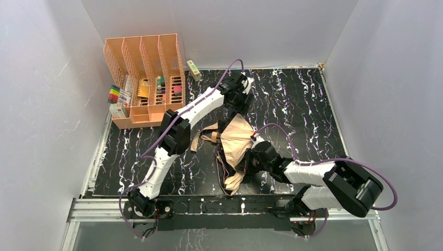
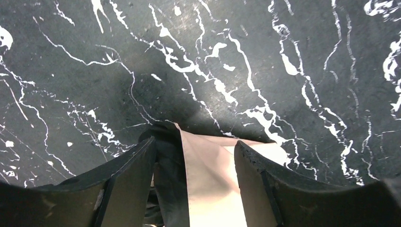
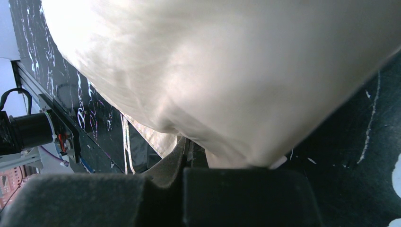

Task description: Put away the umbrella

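Far to the left of the umbrella (image 1: pixel 237 140) and beyond it, against the back-left corner, stands a peach-orange slotted organizer (image 1: pixel 143 78), with a bundle of coloured markers (image 1: pixel 114 94) at its outer side. A small green-and-white box (image 1: pixel 194 70) lies just right of the organizer, well back and left of the umbrella. The umbrella itself lies collapsed but loose on the black, white-veined tabletop (image 1: pixel 308 104), about midway across it. Its pale peach fabric is spread in a rumpled fan, dark ribs show along the edges, and a tan strap (image 1: pixel 208 137) trails off its left side. The left claw (image 1: pixel 237 107) hangs over the umbrella's far end. In the left wrist view the left claw (image 2: pixel 194 144) has its fingers (image 2: pixel 127 184) apart, and a strip of the umbrella (image 2: pixel 213 184), peach cloth beside a dark edge, lies in the gap between them; I cannot tell whether the pads touch it. The right claw (image 1: pixel 245 163) sits at the umbrella's near right side. In the right wrist view the right claw (image 3: pixel 187 163) has its fingers together, and a fold of the umbrella (image 3: pixel 227 71) runs down into the seam between them, so it looks pinched there.
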Robot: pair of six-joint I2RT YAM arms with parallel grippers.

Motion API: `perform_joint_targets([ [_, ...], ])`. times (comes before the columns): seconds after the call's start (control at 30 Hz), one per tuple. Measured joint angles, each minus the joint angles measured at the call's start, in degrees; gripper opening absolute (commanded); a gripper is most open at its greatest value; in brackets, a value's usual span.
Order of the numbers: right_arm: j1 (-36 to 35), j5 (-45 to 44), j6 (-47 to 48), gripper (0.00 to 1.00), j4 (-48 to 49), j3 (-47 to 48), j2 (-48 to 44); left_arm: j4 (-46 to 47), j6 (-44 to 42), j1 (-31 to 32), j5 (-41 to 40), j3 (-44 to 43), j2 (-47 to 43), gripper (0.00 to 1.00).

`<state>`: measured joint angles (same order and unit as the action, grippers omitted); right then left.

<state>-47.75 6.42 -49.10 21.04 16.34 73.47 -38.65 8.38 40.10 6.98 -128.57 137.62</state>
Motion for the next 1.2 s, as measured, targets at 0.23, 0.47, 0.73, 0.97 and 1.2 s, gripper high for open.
perform_joint_targets([
  [0.23, 0.00, -0.02, -0.04, 0.00, 0.00, -0.04, -0.02, -2.71, -1.09, 0.04, -2.80, -0.90, 0.96, 0.46],
  [0.47, 0.00, -0.02, -0.04, 0.00, 0.00, -0.04, -0.02, -3.78, -1.95, 0.04, -4.48, -1.68, 0.96, 0.22],
  [0.73, 0.00, -0.02, -0.04, 0.00, 0.00, -0.04, -0.02, -4.28, -2.29, 0.04, -4.61, -2.32, 0.96, 0.00],
  [0.97, 0.00, -0.11, -0.28, 0.00, 0.00, -0.04, 0.00, -4.13, -1.05, 0.04, -3.32, -2.25, -0.07, 0.00],
  [1.2, 0.00, -0.35, -1.07, 0.00, -0.04, 0.02, 0.00, 0.11, 3.69, 0.04, 0.39, 8.07, -13.53, 0.00],
])
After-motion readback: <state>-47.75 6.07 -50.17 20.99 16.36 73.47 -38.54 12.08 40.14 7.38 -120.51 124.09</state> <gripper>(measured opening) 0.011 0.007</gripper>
